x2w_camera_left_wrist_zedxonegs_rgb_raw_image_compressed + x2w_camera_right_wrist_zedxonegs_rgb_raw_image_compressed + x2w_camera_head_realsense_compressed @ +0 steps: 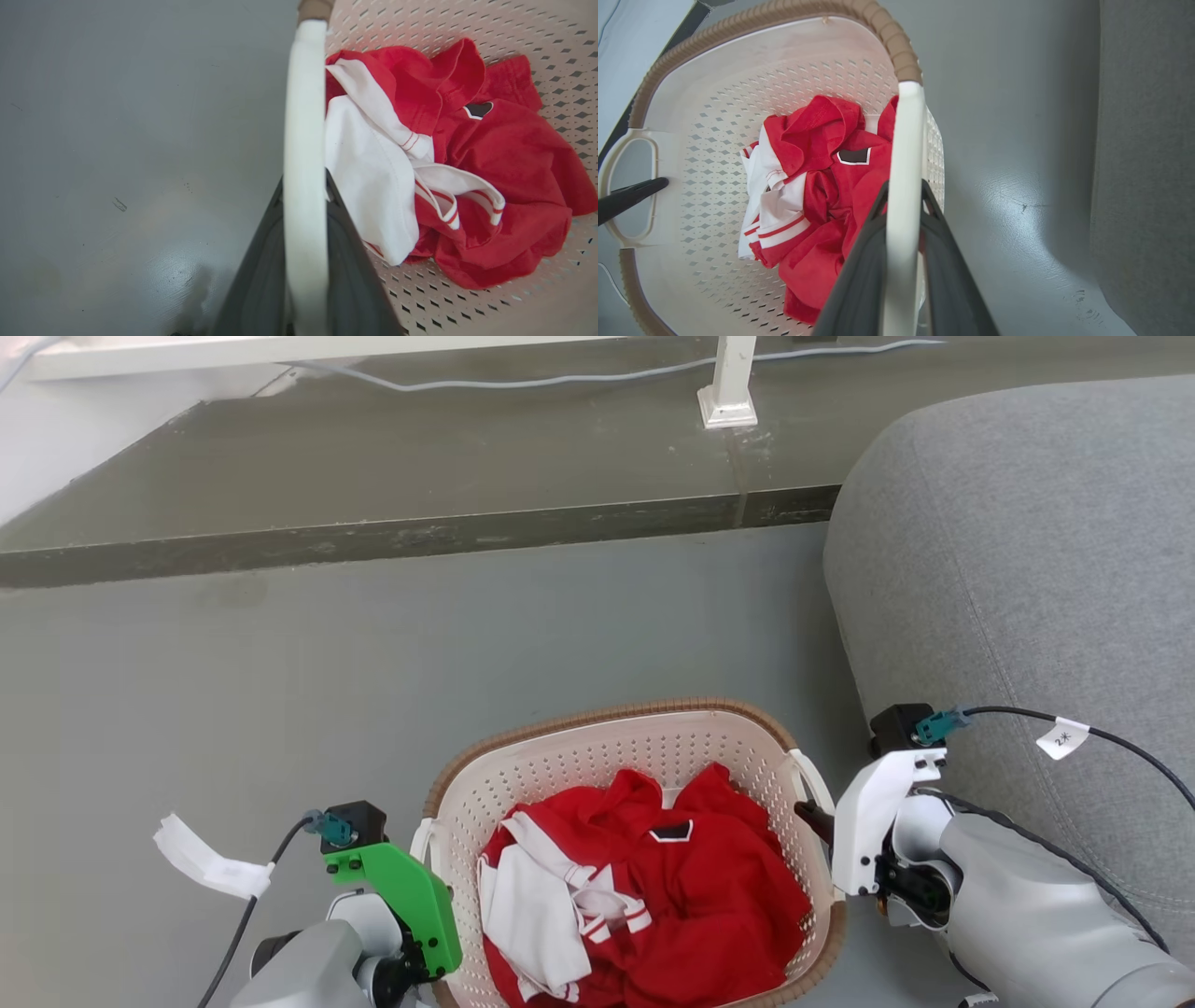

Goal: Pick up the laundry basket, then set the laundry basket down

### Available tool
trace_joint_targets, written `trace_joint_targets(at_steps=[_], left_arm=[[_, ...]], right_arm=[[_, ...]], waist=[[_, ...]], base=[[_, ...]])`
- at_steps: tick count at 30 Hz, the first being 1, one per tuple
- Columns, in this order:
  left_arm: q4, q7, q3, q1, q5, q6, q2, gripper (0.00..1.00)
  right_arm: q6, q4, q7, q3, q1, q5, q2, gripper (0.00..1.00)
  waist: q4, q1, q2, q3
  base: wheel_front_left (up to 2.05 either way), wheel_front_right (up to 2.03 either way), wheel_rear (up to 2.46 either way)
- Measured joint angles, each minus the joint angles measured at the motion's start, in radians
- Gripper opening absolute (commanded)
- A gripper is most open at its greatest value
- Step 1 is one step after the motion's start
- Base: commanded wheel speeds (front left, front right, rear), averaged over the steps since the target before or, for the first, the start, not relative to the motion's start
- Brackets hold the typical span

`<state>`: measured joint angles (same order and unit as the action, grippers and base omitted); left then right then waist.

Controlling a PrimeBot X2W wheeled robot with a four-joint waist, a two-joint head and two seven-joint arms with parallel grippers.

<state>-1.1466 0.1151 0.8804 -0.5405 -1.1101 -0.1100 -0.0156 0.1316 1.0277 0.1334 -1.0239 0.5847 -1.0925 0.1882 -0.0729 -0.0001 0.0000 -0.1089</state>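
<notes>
The laundry basket (597, 717) is cream-white and perforated with a brown woven-look rim. It sits low in the middle of the head view, holding red and white clothes (691, 887). My left gripper (422, 859), under its green mount, is at the basket's left loop handle. In the left wrist view my left gripper (304, 184) is shut on that white handle (304, 93). My right gripper (814, 819), by its white mount, is at the right handle. In the right wrist view my right gripper (903, 186) is shut on that handle (908, 130). I cannot tell if the basket touches the floor.
A grey sofa (1027, 569) rises close on the right, just beside my right arm. Bare grey floor (280, 691) stretches ahead and to the left. Beyond it runs a dark raised step (420, 476) bearing a white post (728, 383) and a cable (560, 378).
</notes>
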Motion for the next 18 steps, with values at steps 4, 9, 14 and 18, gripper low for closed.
trace_joint_targets(at_steps=[4,9,14,18], left_arm=[[0.002,0.008,0.004,0.000,-0.004,0.000,0.000,0.00],[0.003,0.009,0.007,0.000,-0.006,0.000,-0.001,0.00],[0.005,0.009,0.012,0.000,-0.014,0.000,-0.002,0.00],[0.009,0.007,0.016,0.000,-0.022,0.000,-0.003,0.00]], right_arm=[[0.000,0.001,0.006,-0.003,0.000,-0.002,0.000,0.00],[0.000,0.002,0.009,-0.008,0.000,-0.008,0.000,0.00],[0.000,0.003,0.009,-0.012,0.000,-0.009,0.001,0.00],[0.000,0.003,0.009,-0.014,0.000,-0.016,0.002,0.00]], waist=[[-0.001,0.0000,0.0000,0.001],[-0.002,0.0000,0.0000,-0.001],[-0.002,0.0000,0.0000,-0.004],[-0.001,0.0000,0.0000,-0.007]], base=[[0.00,0.00,0.00],[0.00,0.00,0.00],[0.00,0.00,0.00],[0.00,0.00,0.00]])
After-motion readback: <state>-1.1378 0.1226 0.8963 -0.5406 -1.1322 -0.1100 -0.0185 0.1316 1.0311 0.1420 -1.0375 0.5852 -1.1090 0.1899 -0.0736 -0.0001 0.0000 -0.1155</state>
